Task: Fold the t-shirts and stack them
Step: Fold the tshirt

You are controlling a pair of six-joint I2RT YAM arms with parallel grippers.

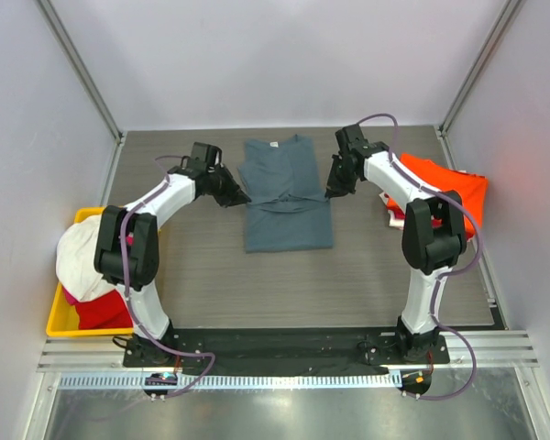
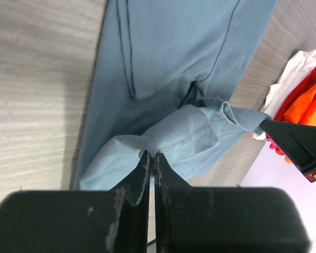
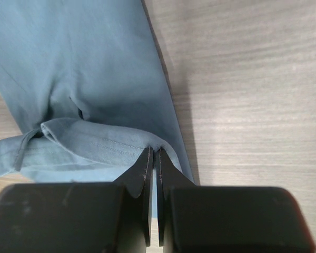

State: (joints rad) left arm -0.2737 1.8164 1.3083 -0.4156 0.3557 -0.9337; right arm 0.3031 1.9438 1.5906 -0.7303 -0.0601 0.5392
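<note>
The slate blue-grey t-shirt (image 1: 287,197) lies flat in the middle of the table, collar at the far side, sleeves folded in. My left gripper (image 1: 241,195) is shut on its left edge; the left wrist view shows the cloth (image 2: 168,79) pinched and bunched at the gripper tips (image 2: 151,155). My right gripper (image 1: 331,192) is shut on its right edge, with a hemmed fold of the cloth (image 3: 89,79) caught at the tips (image 3: 154,150). An orange t-shirt (image 1: 445,188) lies on a pile at the right. White (image 1: 78,257) and red (image 1: 101,312) tees fill the yellow bin.
The yellow plastic bin (image 1: 60,316) stands at the table's left edge. The pile at the right, with white and red cloth under the orange, also shows in the left wrist view (image 2: 305,95). Grey walls close off the far side and both sides.
</note>
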